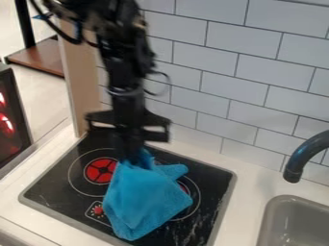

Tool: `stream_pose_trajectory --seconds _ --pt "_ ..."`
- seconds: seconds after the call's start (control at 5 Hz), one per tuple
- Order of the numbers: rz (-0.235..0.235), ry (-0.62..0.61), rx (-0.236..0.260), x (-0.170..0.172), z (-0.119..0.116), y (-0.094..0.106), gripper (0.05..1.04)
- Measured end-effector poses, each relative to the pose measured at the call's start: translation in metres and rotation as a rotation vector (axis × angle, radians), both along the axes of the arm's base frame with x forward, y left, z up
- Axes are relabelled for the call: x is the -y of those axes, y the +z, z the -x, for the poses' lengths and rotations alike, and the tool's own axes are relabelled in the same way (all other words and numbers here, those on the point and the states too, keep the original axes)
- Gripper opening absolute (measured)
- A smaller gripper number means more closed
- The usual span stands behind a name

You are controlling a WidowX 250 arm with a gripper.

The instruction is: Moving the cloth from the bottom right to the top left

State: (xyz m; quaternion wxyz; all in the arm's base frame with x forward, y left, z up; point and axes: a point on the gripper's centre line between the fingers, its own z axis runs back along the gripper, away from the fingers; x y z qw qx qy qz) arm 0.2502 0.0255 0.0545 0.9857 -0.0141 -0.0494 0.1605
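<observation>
The black gripper (133, 156) hangs over the upper middle of the black stovetop, its lower end at the top of the blue cloth (145, 199). It is shut on the cloth, which bunches at the grip and drapes down toward the front of the stove. The cloth covers much of the right-hand burner and the part of the cooktop beside the control mark. Whether its lower edge touches the stovetop (55, 197) I cannot tell.
A red-centred burner (101, 170) shows left of the cloth. White tiled wall (212, 86) rises behind the counter. At the right are a dark faucet (302, 156) and a grey sink (292, 218). A wooden panel (80, 79) stands at the back left.
</observation>
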Motion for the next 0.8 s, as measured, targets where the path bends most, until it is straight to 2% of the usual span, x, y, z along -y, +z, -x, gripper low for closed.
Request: stream_pose_trajectory --seconds 0.2,0.4,0.6,0.8 --pt "-0.003 0.072 -0.013 -0.029 0.007 0.000 0.050" --pt "-0.046 0.105 -0.056 -0.048 0.012 -0.006 0.050" --pt "-0.072 0.175 -0.102 -0.080 0.020 -0.016 0.050" --pt "-0.072 0.225 -0.135 -0.101 0.020 -0.032 0.050"
